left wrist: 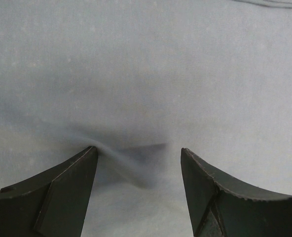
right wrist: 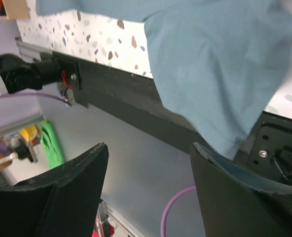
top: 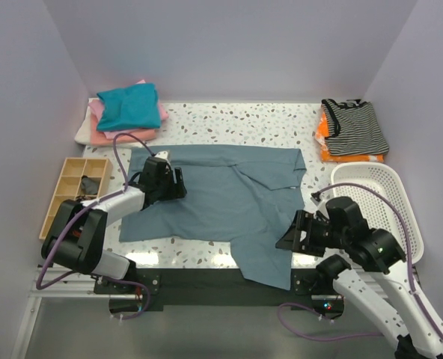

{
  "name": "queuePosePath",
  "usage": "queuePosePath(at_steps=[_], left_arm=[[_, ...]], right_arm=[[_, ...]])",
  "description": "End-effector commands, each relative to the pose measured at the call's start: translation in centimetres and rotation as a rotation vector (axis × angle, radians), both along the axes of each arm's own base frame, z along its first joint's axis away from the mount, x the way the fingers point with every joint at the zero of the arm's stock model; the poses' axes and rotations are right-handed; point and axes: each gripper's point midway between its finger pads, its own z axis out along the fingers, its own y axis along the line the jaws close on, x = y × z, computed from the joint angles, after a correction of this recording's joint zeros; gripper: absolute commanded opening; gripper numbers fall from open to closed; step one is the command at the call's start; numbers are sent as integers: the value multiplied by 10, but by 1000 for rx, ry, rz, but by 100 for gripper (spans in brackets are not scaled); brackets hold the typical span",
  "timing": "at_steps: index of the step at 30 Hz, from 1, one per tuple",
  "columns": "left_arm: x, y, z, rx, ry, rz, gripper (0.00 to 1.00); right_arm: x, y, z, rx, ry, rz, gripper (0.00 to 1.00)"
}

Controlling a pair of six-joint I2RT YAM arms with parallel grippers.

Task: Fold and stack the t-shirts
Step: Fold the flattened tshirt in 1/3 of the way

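A large slate-blue t-shirt (top: pixel 229 198) lies spread across the table, and one corner (right wrist: pixel 220 74) hangs over the front edge. My left gripper (top: pixel 180 183) rests on its left part, open. Both fingertips (left wrist: pixel 89 153) press into the cloth (left wrist: pixel 146 74), with a small wrinkle between them. My right gripper (top: pixel 285 239) is open beside the shirt's hanging front-right corner. Nothing lies between its fingers (right wrist: pixel 99 153). At the back left is a pile of folded t-shirts: teal (top: pixel 129 106) on top, pink (top: pixel 124 136) below it, white (top: pixel 83 131) at the bottom.
Striped and orange garments (top: pixel 352 129) are piled at the back right. A white basket (top: pixel 397 198) stands at the right, close to my right arm. A wooden compartment tray (top: pixel 72 187) sits at the left edge. The black front rail (right wrist: pixel 111 89) runs under the hanging cloth.
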Motion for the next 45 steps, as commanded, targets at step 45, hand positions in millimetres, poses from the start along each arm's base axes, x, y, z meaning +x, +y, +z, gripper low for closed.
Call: queuePosePath(at_steps=[45], left_arm=[[2, 50, -9, 113, 47, 193, 76]], right_arm=[[414, -33, -160, -652, -8, -373, 65]])
